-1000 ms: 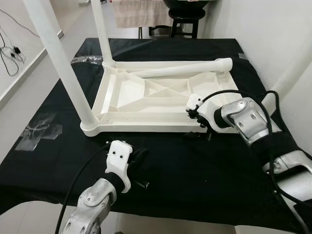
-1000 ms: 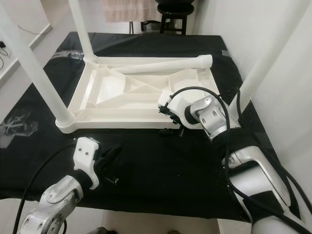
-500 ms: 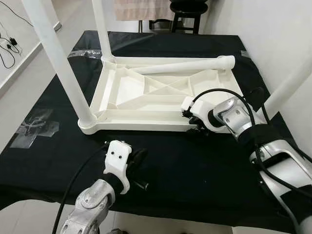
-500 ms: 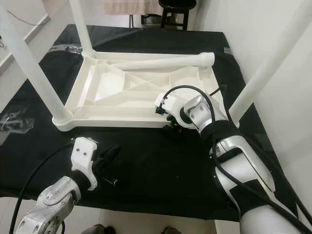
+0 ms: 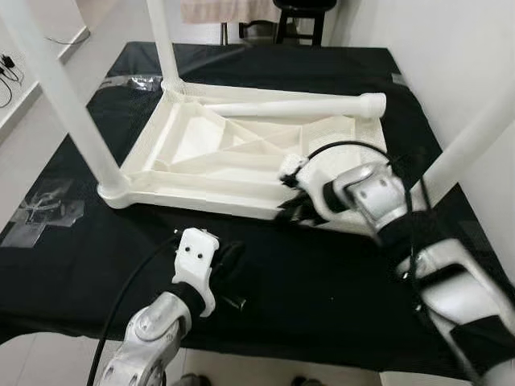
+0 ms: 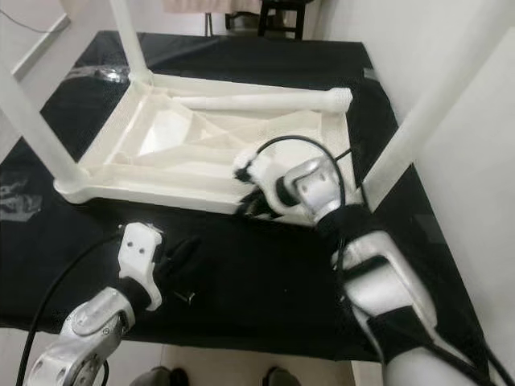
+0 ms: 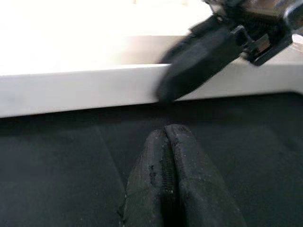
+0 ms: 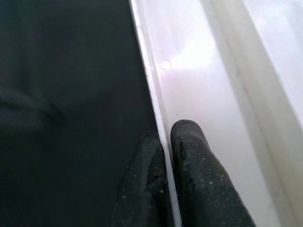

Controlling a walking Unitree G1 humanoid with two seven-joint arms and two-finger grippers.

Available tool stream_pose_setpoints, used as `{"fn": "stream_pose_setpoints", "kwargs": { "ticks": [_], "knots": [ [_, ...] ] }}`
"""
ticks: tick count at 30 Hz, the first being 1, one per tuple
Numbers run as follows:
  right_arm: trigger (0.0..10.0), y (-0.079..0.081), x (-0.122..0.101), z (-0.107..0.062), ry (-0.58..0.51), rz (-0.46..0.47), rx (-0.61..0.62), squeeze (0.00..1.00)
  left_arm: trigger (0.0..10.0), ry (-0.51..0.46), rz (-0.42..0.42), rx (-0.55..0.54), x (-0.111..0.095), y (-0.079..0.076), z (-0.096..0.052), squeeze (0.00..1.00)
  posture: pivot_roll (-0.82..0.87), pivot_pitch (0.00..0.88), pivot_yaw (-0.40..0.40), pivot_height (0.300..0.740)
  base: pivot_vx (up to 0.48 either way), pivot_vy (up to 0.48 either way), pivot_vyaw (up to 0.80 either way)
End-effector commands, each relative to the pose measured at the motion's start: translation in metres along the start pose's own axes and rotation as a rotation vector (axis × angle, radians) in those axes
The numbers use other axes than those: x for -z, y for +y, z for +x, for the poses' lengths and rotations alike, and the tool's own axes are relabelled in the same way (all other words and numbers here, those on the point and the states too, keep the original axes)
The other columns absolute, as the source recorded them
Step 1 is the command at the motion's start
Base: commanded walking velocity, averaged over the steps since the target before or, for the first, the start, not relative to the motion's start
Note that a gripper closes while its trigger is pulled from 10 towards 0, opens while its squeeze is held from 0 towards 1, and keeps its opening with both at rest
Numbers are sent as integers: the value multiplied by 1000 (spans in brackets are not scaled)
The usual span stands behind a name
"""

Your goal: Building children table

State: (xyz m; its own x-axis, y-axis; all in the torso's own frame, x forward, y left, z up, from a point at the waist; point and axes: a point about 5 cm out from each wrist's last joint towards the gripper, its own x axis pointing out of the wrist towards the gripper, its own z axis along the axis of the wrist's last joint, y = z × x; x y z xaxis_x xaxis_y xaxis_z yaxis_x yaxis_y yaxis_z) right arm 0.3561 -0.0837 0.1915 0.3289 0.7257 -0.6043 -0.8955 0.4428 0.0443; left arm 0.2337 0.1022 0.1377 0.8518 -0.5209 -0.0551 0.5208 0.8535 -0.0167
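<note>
We clamp our right tool (image 5: pixel 291 214) on the near rim of the upturned white table (image 5: pixel 233 153), mid-tabletop (image 5: pixel 338 273), to turn it round. Our left tool (image 7: pixel 173 184), fingers together, rests near the tabletop's front edge.

Bright, even light — blurred wrist views

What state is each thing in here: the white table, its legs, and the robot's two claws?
Table top: upside down on the black cloth.
Near-left leg: upright in its corner socket.
Far-left leg: upright in its socket.
Right leg: standing, tilted, at the near-right corner.
Loose leg: lying across the underside, not fitted.
Left gripper: jaws shut, empty, over the cloth.
Right gripper: jaws pinching the table's near rim.
</note>
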Motion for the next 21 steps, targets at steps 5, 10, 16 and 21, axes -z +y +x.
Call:
{"fn": "stream_pose_setpoints", "kwargs": {
  "ticks": [5,10,16,21],
  "knots": [
    [0,30,-36,26,-216,139,147,0,10000,29,26,6,5,1,1,0,42,160,-29,740,0,0,0],
    [0,41,-49,45,-290,126,351,0,10000,29,40,0,5,2,2,0,45,153,-27,740,0,0,0],
    [10000,49,-53,62,-311,-20,464,663,10000,29,47,4,6,1,4,0,47,146,-33,740,0,0,0],
    [10000,55,-53,63,-367,64,417,1000,10000,26,48,4,5,0,5,0,45,151,-41,740,0,0,0]
  ]
}}
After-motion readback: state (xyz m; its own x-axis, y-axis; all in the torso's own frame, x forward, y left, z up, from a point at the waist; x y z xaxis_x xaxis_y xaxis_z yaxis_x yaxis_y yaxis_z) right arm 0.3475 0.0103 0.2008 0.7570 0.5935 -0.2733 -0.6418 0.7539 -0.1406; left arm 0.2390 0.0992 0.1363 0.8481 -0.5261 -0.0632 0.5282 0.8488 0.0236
